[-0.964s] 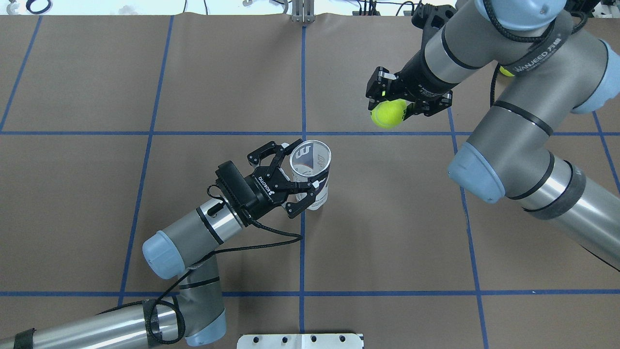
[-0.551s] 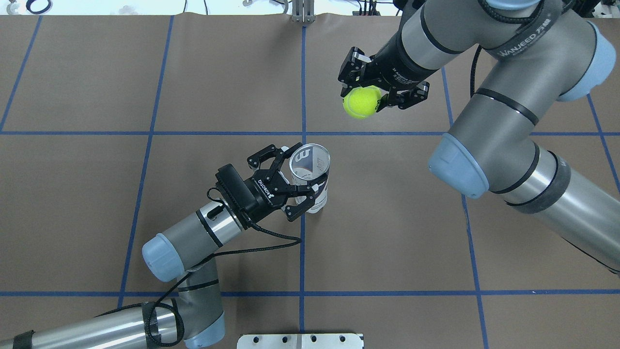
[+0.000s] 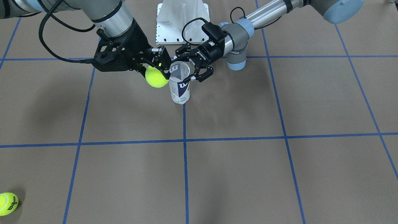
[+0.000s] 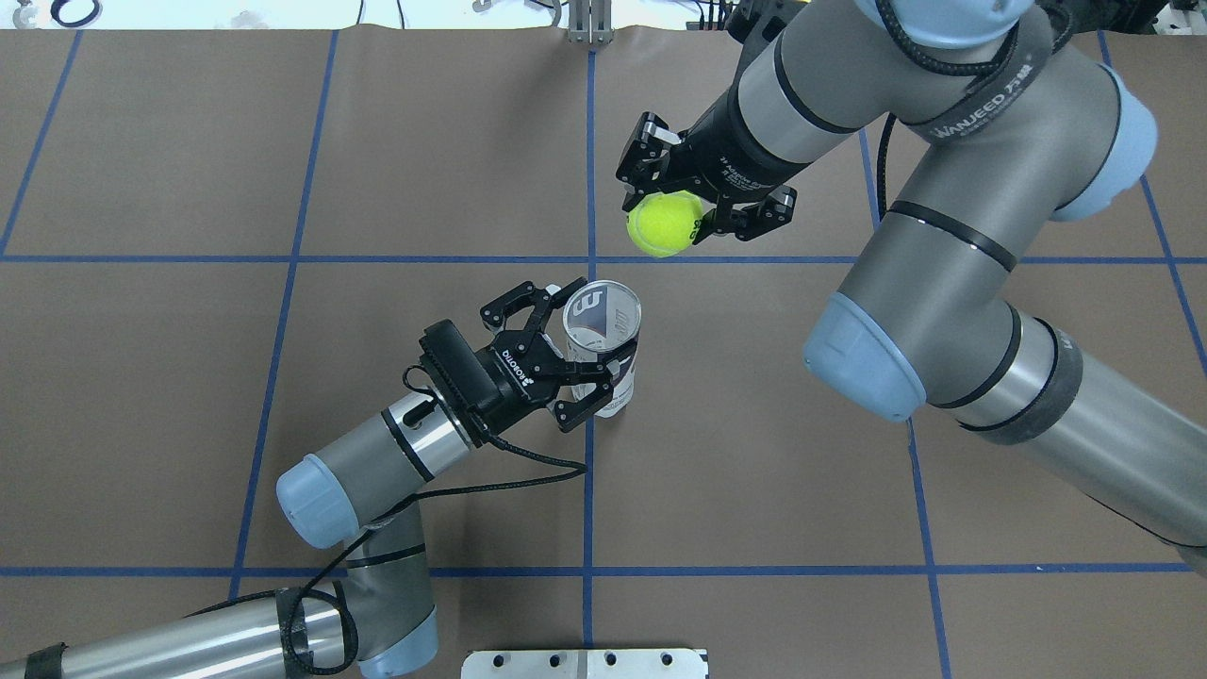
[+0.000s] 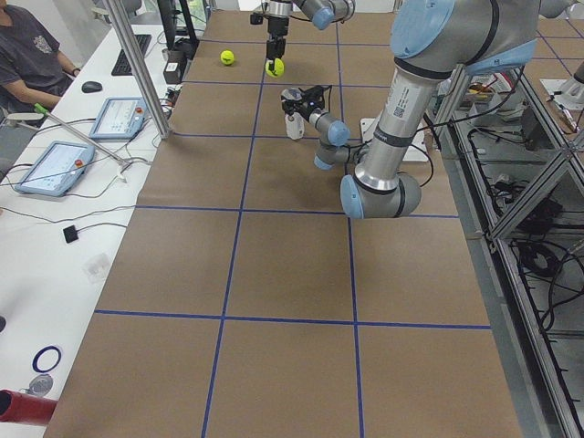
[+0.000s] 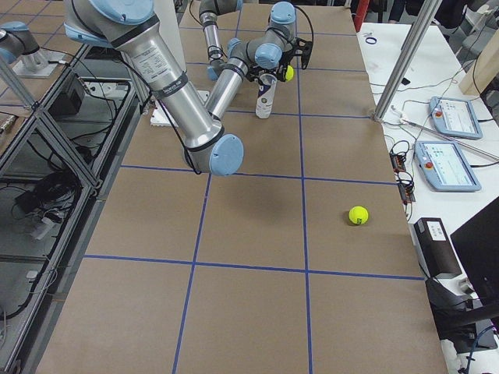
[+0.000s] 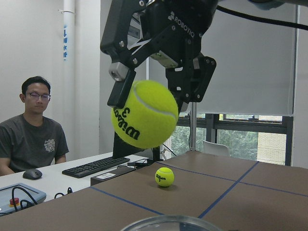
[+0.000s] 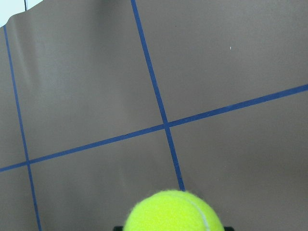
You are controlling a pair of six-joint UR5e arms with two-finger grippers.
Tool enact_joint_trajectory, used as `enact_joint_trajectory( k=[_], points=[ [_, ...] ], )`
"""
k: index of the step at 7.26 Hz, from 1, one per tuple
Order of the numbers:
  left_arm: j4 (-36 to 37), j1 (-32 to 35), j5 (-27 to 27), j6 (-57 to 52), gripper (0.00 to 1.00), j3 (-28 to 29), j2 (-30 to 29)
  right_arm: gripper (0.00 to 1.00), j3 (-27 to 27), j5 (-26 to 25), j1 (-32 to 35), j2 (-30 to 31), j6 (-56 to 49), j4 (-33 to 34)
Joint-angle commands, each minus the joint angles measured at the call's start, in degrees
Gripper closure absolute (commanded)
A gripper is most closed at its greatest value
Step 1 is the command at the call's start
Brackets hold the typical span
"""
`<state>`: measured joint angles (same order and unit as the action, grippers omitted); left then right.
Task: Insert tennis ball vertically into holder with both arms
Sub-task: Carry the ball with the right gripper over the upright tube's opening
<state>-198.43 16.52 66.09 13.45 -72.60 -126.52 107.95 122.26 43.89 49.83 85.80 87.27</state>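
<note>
The holder (image 4: 603, 321) is a clear can with a white and navy label, standing upright at the table's middle with its mouth open upward. My left gripper (image 4: 586, 332) is shut on its sides from the near left. The yellow tennis ball (image 4: 663, 224) hangs in the air, with my right gripper (image 4: 671, 211) shut on it from above. It is a little beyond the holder's rim and to its right. In the front-facing view the tennis ball (image 3: 156, 77) sits just left of the holder (image 3: 179, 88). The left wrist view shows the ball (image 7: 144, 114) above the holder's rim (image 7: 168, 222).
A second tennis ball (image 3: 7, 203) lies at the table's far right corner, also seen in the right-side view (image 6: 358, 215). The white pedestal base (image 4: 585, 663) sits at the robot's edge. A person (image 7: 33, 130) sits at a desk with tablets (image 5: 114, 117) beyond the table.
My right arm has carried the tennis ball to the left, closer to the holder. The left gripper and the holder have stayed in place.
</note>
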Motion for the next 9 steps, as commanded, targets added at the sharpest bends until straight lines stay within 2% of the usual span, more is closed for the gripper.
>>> enact_joint_trajectory(
  k=[1,4,8,9],
  points=[
    [0.0,0.0,0.0,0.0,0.17,0.0,0.0,1.00,0.1,-2.0,-2.3,-1.0,1.9,0.0],
    [0.0,-0.4,0.0,0.0,0.16,-0.1,0.0,1.00,0.2,-5.6,-6.3,-1.6,4.4,0.1],
    [-0.9,-0.8,-0.1,0.0,0.16,0.1,0.0,1.00,0.5,-5.6,-8.0,-1.1,5.3,0.3],
    [-0.9,-0.9,0.0,0.0,0.15,0.0,0.0,0.96,0.9,-5.6,-8.4,-0.7,5.3,0.3]
  ],
)
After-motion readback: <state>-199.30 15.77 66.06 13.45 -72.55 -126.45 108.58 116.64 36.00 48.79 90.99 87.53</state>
